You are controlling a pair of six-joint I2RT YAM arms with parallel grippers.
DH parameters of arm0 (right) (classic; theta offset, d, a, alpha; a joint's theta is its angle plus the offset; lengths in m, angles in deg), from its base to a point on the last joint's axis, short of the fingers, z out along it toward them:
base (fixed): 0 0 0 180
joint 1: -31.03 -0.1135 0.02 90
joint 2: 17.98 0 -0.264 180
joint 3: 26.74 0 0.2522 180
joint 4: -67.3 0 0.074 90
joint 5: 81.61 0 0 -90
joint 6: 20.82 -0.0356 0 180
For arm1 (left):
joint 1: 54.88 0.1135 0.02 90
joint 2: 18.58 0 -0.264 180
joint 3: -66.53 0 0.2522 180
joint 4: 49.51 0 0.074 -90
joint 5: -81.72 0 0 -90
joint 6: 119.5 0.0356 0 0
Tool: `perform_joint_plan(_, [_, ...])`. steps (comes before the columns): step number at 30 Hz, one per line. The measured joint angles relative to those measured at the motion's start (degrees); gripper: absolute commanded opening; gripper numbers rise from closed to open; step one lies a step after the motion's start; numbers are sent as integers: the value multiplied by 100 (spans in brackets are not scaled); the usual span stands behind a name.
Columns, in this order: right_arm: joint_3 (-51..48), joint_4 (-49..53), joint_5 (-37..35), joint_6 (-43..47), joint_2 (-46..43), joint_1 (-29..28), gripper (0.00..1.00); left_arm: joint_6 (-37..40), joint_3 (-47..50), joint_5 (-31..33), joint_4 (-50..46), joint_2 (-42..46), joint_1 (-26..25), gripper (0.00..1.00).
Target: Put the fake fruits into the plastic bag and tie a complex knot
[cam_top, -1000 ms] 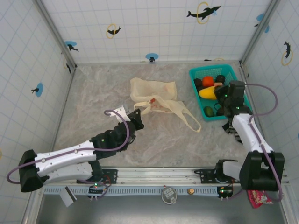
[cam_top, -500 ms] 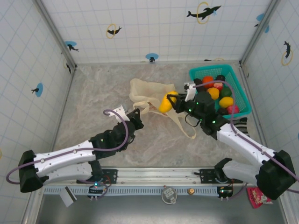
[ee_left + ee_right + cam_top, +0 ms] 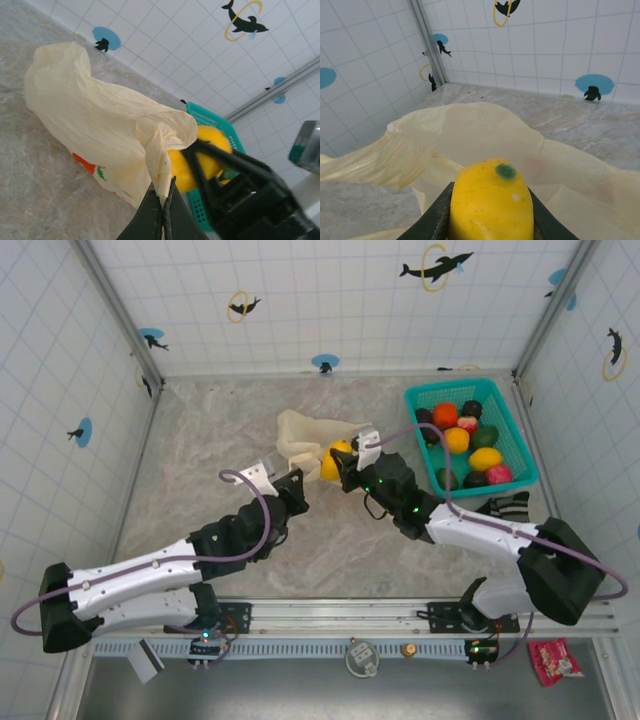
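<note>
1. Since a second ago the right arm has swung from the basket (image 3: 425, 398) across to the bag (image 3: 300, 430), carrying a yellow fruit (image 3: 333, 460). Half a second ago that fruit hung over the bag's handles; now it sits at the bag's near edge.
2. The left arm has barely shifted over the same second.
3. The right end effector (image 3: 338, 462) is closed on the yellow fruit. In the right wrist view its two dark fingers (image 3: 437, 220) press the fruit's (image 3: 490, 205) sides, and the fruit's green-dotted tip points at the bag (image 3: 480, 130) spread out just beyond.
4. The left end effector (image 3: 297, 483) is closed on a strip of the bag's rim. In the left wrist view the fingertips (image 3: 161, 210) meet with the thin plastic pinched between them, lifting that edge up off the worktop (image 3: 200, 440).
5. From that wrist view the yellow fruit (image 3: 200, 155) shows just behind the raised fold of the bag (image 3: 90, 120), touching or nearly touching it; whether it is inside the mouth cannot be told.
6. The rest of the bag lies crumpled on the worktop toward the back wall, red print on its side.
7. Other fruits (image 3: 465, 440), orange, yellow, red, green and dark, lie in the teal basket at the right rear, well apart from the bag.
</note>
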Motion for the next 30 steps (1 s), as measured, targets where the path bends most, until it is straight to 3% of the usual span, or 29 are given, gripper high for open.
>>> perform_joint_plan(10, [-24, -1126, -1272, 1810, 894, -662, 29, 647, -1150, -586, 7, 153, 0, 0])
perform_joint_plan(12, [-22, -1198, -1467, 2205, 990, -715, 36, 813, -1357, -568, -11, 201, 0, 0])
perform_joint_plan(17, [168, -791, -1965, 3010, 1134, -684, 73, 1283, -1910, -424, -74, 299, 0, 0])
perform_joint_plan(22, [848, 358, -1515, 2758, 1165, -90, 90, 1604, -2057, -249, -197, 498, 0, 0])
perform_joint_plan(30, [1211, 1515, 57, 2321, 911, 190, 89, 1574, -2046, -258, -494, 144, 0, 0])
